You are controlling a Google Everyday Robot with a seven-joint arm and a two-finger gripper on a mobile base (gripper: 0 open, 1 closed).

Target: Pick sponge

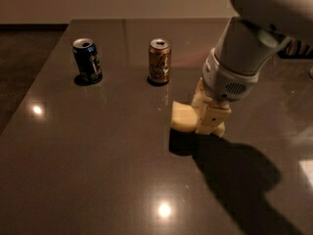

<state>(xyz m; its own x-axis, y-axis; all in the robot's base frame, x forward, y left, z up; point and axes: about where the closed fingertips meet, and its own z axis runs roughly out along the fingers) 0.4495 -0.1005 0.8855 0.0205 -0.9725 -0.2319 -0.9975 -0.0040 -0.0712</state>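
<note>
Two jaws of the gripper (211,119) are clamped on the sponge (183,116), which juts left, seemingly just clear of the bench (98,155), nearer than the orange can (159,61). Lifting is the step in hand; next, rise straight up with a firm grip.

Cream jaws clasp the pale-yellow sponge (182,116); blue can (88,60), seemingly orange-brown can (159,60), glossy dark-brown table (98,155).

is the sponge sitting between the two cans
No, the sponge is nearer the camera and right of the orange can, at the gripper, away from the blue can.
</note>
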